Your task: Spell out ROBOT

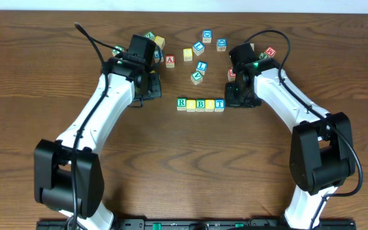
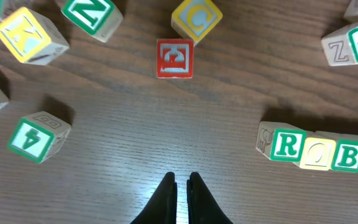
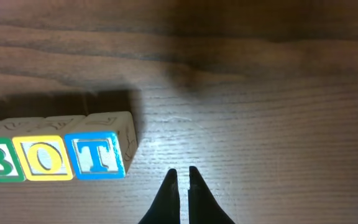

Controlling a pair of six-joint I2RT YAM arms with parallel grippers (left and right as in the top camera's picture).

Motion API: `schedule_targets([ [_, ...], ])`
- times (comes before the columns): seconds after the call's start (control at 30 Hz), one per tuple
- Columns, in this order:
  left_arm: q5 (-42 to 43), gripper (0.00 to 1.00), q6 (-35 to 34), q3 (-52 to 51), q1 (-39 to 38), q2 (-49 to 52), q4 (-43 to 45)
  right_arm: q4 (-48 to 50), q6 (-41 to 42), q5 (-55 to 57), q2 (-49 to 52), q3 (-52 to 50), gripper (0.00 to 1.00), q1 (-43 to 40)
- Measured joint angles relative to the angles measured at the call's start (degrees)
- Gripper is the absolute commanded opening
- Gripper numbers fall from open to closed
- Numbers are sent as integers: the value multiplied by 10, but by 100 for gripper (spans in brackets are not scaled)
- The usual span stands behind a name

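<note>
The ROBOT cubes [image 1: 200,104] are pale wood with matt printed faces, the table [image 1: 190,166] dark, grained, faintly glossy wood.

Row of five cubes [image 1: 200,104] on the wooden table [image 1: 184,166], touching, reads R cube [image 1: 181,102], yellow, B, yellow, T cube [image 1: 220,103]. My left gripper [image 1: 151,89] is near the R end, my right gripper [image 1: 238,96] just beside the T cube (fingertips hidden under both wrists). Loose cubes [image 1: 199,46] are scattered beyond the row, a red A cube [image 1: 169,60] among them.

Robotics lab: arms [image 1: 101,108] on wooden table [image 1: 190,169]
</note>
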Motion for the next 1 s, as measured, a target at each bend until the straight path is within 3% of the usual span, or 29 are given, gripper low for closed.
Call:
schedule_targets([
  [1.0, 45, 8, 0, 0, -1, 27, 1, 56, 0, -33, 0, -35, 3, 0],
])
